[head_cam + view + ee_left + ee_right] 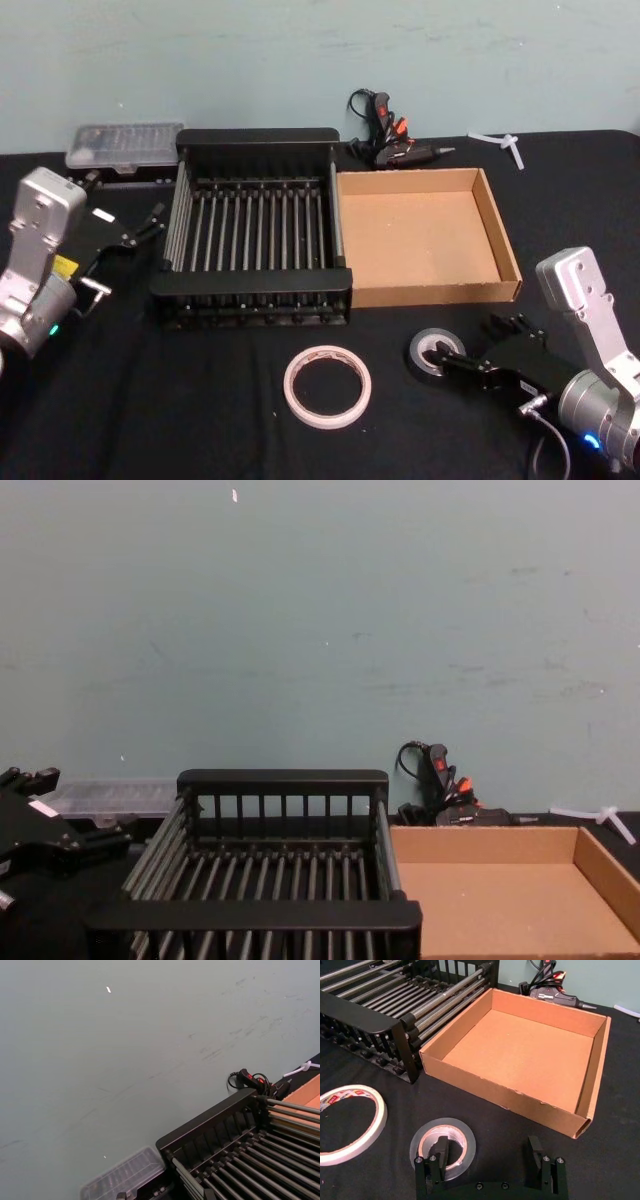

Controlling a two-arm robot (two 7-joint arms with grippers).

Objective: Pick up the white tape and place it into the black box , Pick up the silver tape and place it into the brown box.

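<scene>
No words or numbers can be read anywhere. The white tape (pixel 347 1122) carries red-and-orange print on its inner core, too small to read.

Black box (pixel 252 228) sits mid-table, brown box (pixel 430 236) touching its right side. White tape (pixel 327 386) lies flat on the table in front of the black box; silver tape (pixel 436 354) flat to its right, in front of the brown box. Right gripper (pixel 462 361) at the silver tape, one finger in its core. Left gripper (pixel 150 222) left of the black box. Glue gun (pixel 392 141) behind the boxes; clear case (pixel 125 146) left of the black box's back-left corner.
</scene>
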